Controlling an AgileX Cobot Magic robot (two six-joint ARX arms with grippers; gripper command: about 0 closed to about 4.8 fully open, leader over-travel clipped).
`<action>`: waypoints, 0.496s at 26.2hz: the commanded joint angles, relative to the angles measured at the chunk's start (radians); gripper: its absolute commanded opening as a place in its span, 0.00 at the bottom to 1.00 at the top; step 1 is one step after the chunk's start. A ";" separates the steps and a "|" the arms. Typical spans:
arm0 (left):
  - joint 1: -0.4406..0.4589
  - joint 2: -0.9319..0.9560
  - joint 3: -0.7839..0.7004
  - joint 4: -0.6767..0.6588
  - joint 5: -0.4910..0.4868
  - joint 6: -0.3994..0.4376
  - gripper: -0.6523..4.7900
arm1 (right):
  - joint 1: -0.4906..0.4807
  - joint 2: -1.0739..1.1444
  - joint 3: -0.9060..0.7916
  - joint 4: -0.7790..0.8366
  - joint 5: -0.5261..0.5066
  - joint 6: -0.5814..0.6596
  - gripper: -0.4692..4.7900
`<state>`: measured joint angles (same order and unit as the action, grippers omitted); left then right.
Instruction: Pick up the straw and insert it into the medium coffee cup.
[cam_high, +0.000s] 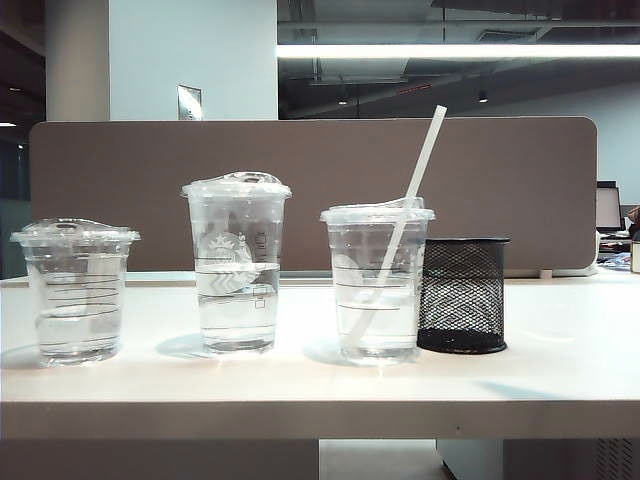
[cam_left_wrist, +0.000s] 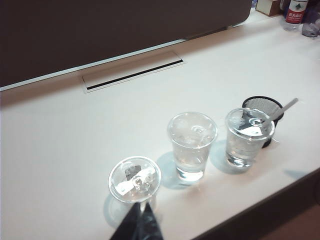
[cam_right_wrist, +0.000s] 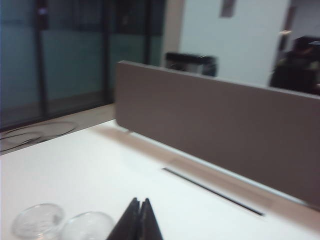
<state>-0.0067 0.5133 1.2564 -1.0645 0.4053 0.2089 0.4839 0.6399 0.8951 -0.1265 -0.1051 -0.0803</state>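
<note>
Both grippers, left (cam_left_wrist: 138, 223) and right (cam_right_wrist: 138, 220), hung clenched and empty above the table (cam_high: 560, 370); the straw (cam_high: 405, 205) already leaned inside the medium coffee cup (cam_high: 377, 280), far right of three, apparently finishing the job.

Bright overhead light, perhaps motion-blurred wrist view

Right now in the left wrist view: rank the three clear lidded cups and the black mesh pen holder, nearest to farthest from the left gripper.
1. Shortest, wide clear plastic cup, right at the shut left gripper.
2. Tallest clear cup with logo, middle of the row.
3. Medium clear cup holding the white straw, far end of the row.
4. Black mesh pen holder, just behind the medium cup.
</note>
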 joint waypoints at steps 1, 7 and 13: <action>-0.001 -0.003 -0.083 0.143 0.003 -0.046 0.11 | 0.001 -0.118 -0.023 -0.056 0.076 0.000 0.07; -0.001 -0.008 -0.479 0.749 0.002 -0.196 0.11 | 0.002 -0.493 -0.288 -0.049 0.120 0.003 0.08; -0.002 0.004 -0.804 1.159 -0.002 -0.229 0.11 | 0.002 -0.624 -0.496 -0.011 0.121 0.076 0.08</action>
<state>-0.0067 0.5140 0.4892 0.0109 0.4038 -0.0170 0.4843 0.0189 0.4278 -0.1738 0.0181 -0.0456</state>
